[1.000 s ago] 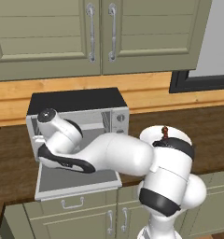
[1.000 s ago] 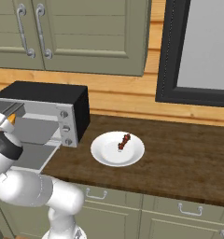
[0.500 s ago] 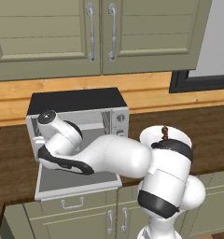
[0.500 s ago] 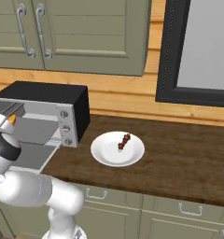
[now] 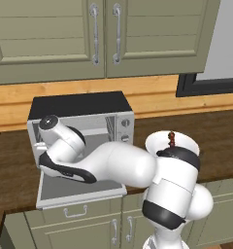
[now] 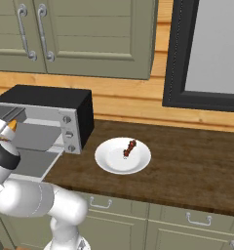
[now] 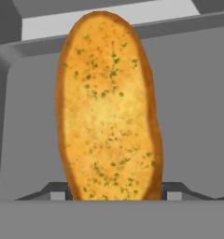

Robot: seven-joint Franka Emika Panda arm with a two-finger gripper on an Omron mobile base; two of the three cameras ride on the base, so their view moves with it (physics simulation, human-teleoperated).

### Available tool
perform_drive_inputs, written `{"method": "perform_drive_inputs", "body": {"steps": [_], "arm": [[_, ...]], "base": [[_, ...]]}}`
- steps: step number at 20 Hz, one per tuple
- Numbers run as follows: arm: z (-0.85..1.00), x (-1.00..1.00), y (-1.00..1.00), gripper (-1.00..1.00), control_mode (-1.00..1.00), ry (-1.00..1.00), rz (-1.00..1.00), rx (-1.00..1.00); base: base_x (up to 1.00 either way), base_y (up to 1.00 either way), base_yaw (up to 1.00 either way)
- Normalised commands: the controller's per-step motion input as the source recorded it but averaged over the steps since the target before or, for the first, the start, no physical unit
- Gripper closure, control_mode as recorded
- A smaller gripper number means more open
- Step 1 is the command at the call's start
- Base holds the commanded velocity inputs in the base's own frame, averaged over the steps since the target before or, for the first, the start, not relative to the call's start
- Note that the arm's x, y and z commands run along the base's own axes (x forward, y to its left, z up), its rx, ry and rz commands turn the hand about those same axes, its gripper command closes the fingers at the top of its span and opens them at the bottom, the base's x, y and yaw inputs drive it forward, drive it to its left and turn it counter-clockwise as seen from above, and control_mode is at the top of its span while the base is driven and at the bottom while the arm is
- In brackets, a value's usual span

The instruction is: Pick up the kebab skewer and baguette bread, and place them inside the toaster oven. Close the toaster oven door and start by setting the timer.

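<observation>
The golden-orange baguette bread (image 7: 109,107) stands lengthwise between my fingertips, with my gripper (image 7: 112,192) shut on its near end. It hangs over the grey tray (image 7: 193,116) inside the toaster oven (image 5: 84,104). From the right, a bit of the bread (image 6: 11,126) shows at the oven's mouth. The toaster oven door (image 5: 79,192) lies open and flat toward me, under my forearm. The kebab skewer (image 6: 129,148) rests on the white plate (image 6: 109,161) to the right of the oven.
Three round knobs (image 6: 67,133) run down the oven's right side. Wall cabinets (image 5: 104,34) hang above it. A dark-framed window (image 6: 206,49) sits at the right, over bare wooden counter (image 6: 197,166).
</observation>
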Motion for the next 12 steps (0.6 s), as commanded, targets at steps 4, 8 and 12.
{"method": "perform_drive_inputs", "body": {"steps": [4,8,12], "arm": [[-0.02,0.0,0.0,1.0,-1.0,0.0,0.01,0.0],[0.0,0.02,0.0,-1.0,-1.0,0.0,0.01,0.0],[0.0,0.02,-0.08,-1.0,-1.0,0.0,0.03,0.0]], "base": [[0.0,0.0,0.0],[0.0,0.0,0.0],[0.0,0.0,0.0]]}}
